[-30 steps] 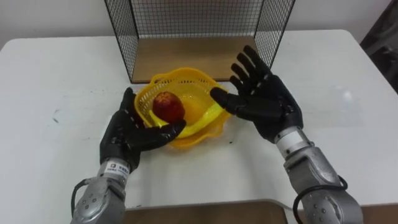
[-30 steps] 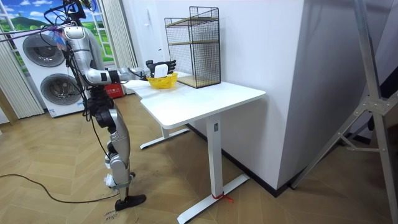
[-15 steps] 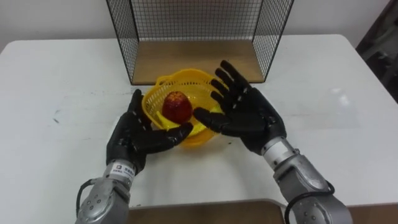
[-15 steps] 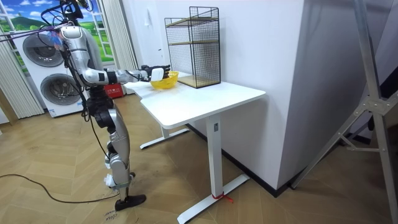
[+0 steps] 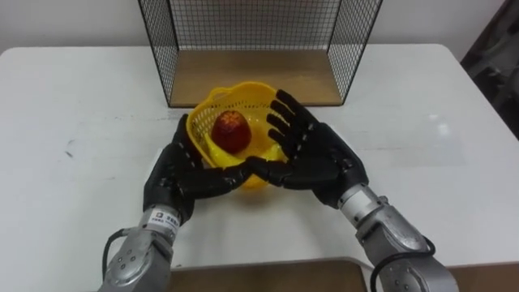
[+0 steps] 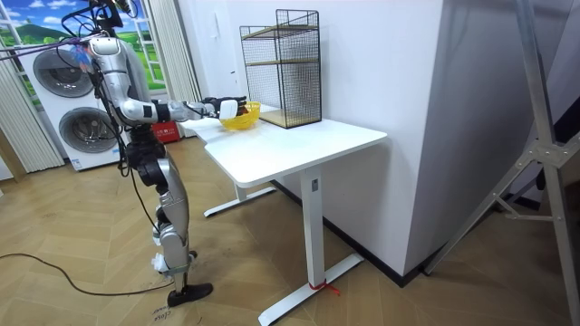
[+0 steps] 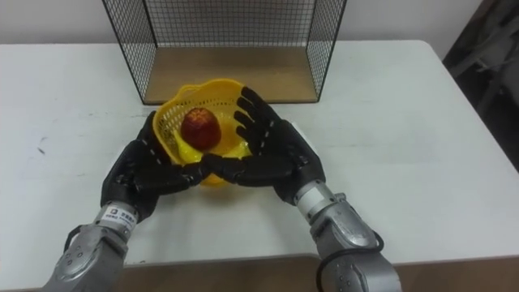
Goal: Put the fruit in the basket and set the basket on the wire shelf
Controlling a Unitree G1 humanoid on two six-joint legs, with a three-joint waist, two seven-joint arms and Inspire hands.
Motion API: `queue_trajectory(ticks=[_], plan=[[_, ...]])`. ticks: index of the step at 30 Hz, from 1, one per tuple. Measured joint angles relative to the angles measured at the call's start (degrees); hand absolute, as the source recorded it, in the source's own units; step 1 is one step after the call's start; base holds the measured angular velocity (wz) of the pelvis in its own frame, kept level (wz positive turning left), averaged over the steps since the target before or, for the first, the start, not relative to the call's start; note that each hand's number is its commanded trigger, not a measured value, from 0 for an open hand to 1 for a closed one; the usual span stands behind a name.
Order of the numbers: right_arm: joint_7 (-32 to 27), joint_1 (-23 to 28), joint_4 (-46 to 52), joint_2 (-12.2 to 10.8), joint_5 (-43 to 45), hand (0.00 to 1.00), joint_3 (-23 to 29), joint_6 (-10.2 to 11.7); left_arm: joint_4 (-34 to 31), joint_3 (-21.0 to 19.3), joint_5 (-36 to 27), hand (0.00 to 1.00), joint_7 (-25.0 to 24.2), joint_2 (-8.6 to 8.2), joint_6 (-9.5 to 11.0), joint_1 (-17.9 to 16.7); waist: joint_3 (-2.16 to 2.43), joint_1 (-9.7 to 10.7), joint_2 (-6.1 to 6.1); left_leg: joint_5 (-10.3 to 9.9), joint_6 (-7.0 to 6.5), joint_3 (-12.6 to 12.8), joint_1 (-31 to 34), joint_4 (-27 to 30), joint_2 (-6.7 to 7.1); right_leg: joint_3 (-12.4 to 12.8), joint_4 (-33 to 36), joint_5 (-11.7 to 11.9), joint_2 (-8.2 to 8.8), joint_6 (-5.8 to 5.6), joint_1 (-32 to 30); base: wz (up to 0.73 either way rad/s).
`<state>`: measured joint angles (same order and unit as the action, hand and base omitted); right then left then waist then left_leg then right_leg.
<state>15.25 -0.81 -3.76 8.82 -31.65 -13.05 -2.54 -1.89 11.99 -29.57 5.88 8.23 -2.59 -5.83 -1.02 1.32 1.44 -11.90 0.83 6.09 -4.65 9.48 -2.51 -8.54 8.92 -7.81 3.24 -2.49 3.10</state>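
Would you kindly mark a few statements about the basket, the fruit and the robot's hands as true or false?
1. The red fruit lies in the yellow basket. True.
2. The basket stands inside the wire shelf. False: it is in front of the shelf, outside it.
3. The left hand and the right hand flank the basket. True.
4. The right hand grips the fruit. False: its straight fingers lie against the basket's side, and the fruit is untouched.

Left hand (image 5: 180, 174), right hand (image 5: 318, 158): matte black shells. Forearms: silver-grey metal cylinders, dark cables looped alongside. Left wrist: white printed label.
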Motion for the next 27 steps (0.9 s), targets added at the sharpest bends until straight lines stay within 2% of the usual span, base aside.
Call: queue_trajectory(ticks=[3, 10, 18, 27], plan=[[-0.01, -0.01, 0.01, 0.08, 0.52, 0.00, -0.33, 0.03, 0.52, 0.00, 0.00, 0.00, 0.00, 0.65, 0.00, 0.08, 0.00, 0.17, -0.01, 0.00, 0.00, 0.03, -0.01, 0.06, 0.00, 0.07, -0.03, 0.00, 0.00, 0.00, 0.00, 0.00], [-0.09, -0.07, 0.39, 0.11, 0.55, 0.00, -0.41, 0.03, 0.71, 0.00, -0.02, 0.00, 0.00, 0.68, 0.01, 0.17, 0.02, 0.02, -0.07, 0.00, 0.00, 0.19, 0.01, 0.03, -0.03, 0.38, 0.04, 0.00, -0.03, 0.00, -0.16, 0.00], [-0.17, -0.30, 6.09, 0.84, 0.50, 0.00, -0.04, 0.03, 0.71, -0.46, 0.36, 0.00, 0.00, 0.79, 0.04, 0.80, 0.14, -0.06, -0.38, -0.01, 0.01, 0.23, -0.04, 0.00, -0.09, 0.51, 0.06, 0.01, -0.15, 0.02, -0.23, 0.00], [-0.17, -0.30, 6.49, 0.97, 0.45, 0.00, 0.28, 0.03, 0.71, -0.53, 0.35, 0.00, 0.00, 0.82, 0.05, 0.80, 0.17, -0.23, -0.38, -0.01, 0.01, 0.52, -0.13, 0.01, -0.17, 0.61, 0.08, 0.05, -0.21, 0.08, -0.29, -0.01]])
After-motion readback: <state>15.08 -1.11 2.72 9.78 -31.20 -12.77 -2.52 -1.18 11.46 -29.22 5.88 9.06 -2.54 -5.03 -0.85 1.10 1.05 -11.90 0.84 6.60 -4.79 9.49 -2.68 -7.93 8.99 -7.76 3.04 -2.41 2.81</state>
